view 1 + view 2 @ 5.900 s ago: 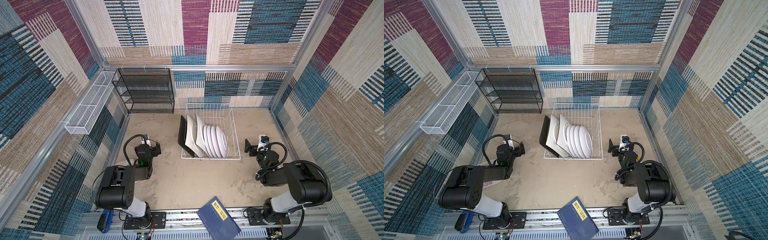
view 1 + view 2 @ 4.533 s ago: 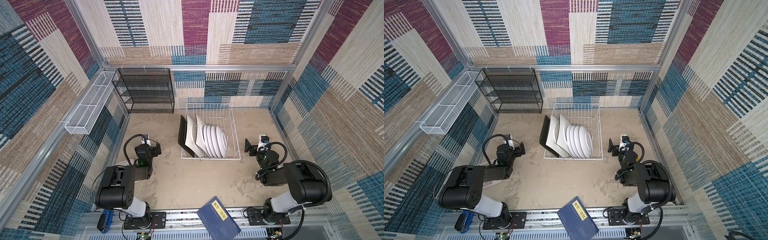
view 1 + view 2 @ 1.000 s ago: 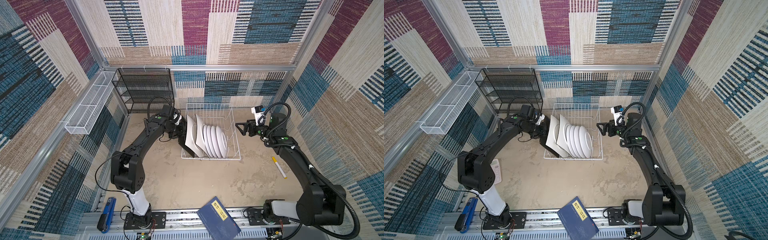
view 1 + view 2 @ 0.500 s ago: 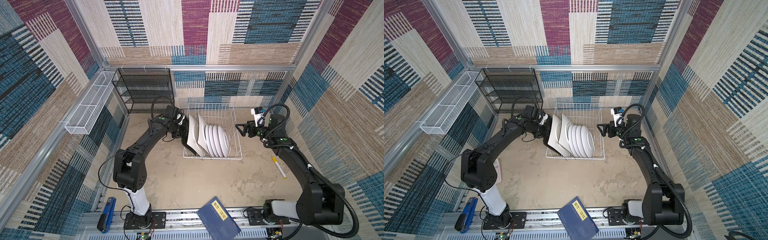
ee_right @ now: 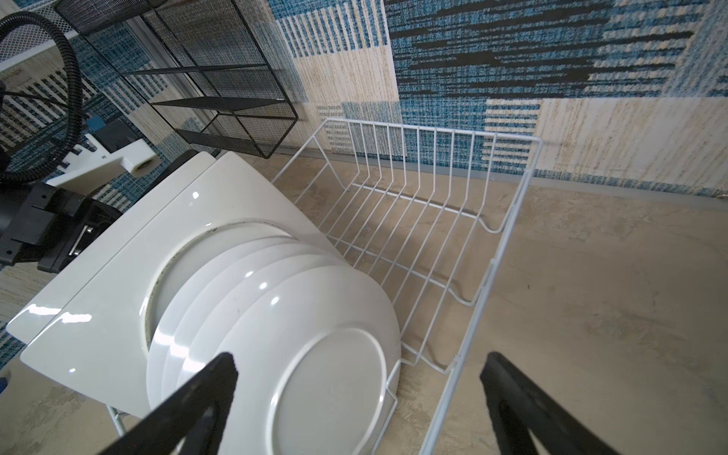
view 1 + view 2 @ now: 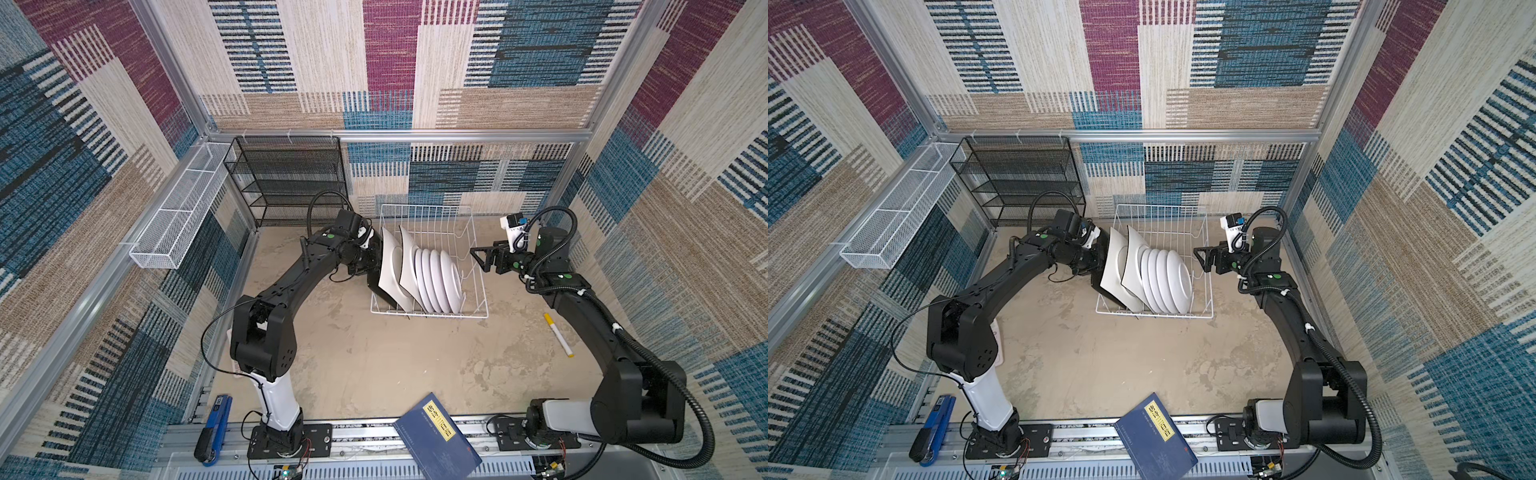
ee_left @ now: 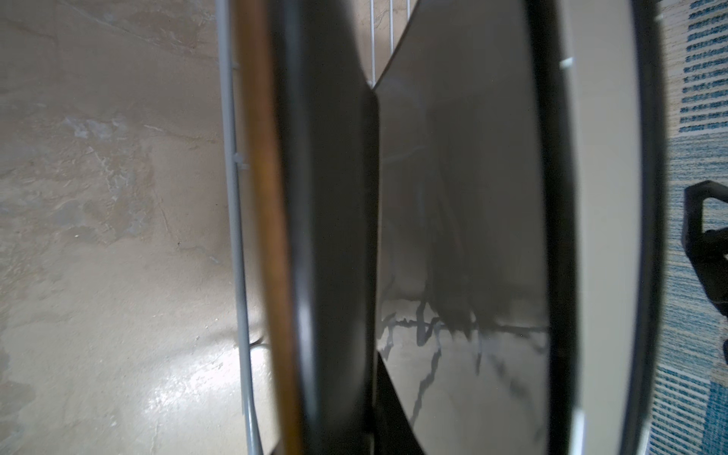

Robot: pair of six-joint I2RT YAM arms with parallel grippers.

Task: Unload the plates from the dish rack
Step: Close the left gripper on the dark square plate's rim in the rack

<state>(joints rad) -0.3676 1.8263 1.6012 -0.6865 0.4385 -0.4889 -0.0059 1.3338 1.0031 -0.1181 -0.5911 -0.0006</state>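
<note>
1. Blue book: bottom centre, on the front rail.
2. Marker: lower right, lying on the table.
3. Dish rack: frame centre, holding the plates on edge across its left three quarters.
4. Left gripper: clamped on a square plate at the rack's left end.
5. Right gripper: jaws spread wide, empty, just right of the rack.
6. Black mesh shelf: upper left of centre, against the back wall.

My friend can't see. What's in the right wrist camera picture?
Round white plates lean against two square plates in a white wire dish rack. The right gripper, open, faces them; a black mesh shelf stands beyond the rack.
</note>
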